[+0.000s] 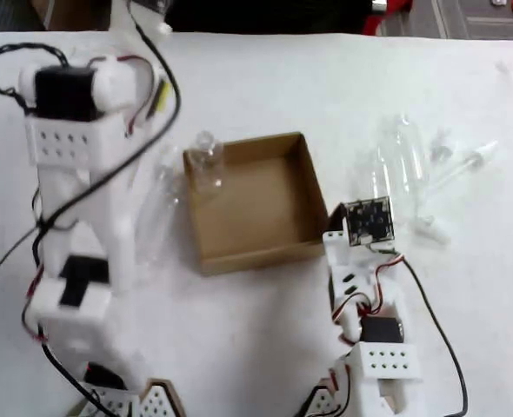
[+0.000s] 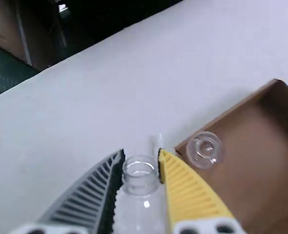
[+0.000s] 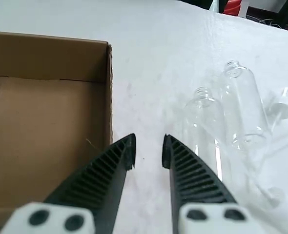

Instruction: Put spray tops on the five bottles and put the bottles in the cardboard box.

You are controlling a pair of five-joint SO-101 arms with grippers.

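Observation:
My left gripper [image 2: 140, 161] is shut on the neck of a clear open-mouthed bottle [image 2: 138, 171], one grey and one yellow finger on either side. In the high view this bottle [image 1: 158, 195] is beside the left arm, left of the cardboard box [image 1: 265, 252]. A second clear bottle [image 1: 206, 159] [image 2: 205, 148] stands upright at the box's back left corner. My right gripper [image 3: 148, 146] is open and holds nothing, low over the table just right of the box wall [image 3: 109, 97]. Two more capless bottles [image 3: 202, 122] [image 3: 242, 105] lie to its right. Spray tops [image 1: 474, 160] [image 1: 432, 228] lie beyond them.
The left arm [image 1: 78, 200] towers over the table's left side with cables looping around it. The right arm's base [image 1: 374, 356] is at the front edge. A white cloth [image 1: 265, 339] covers the table, bare in front of the box.

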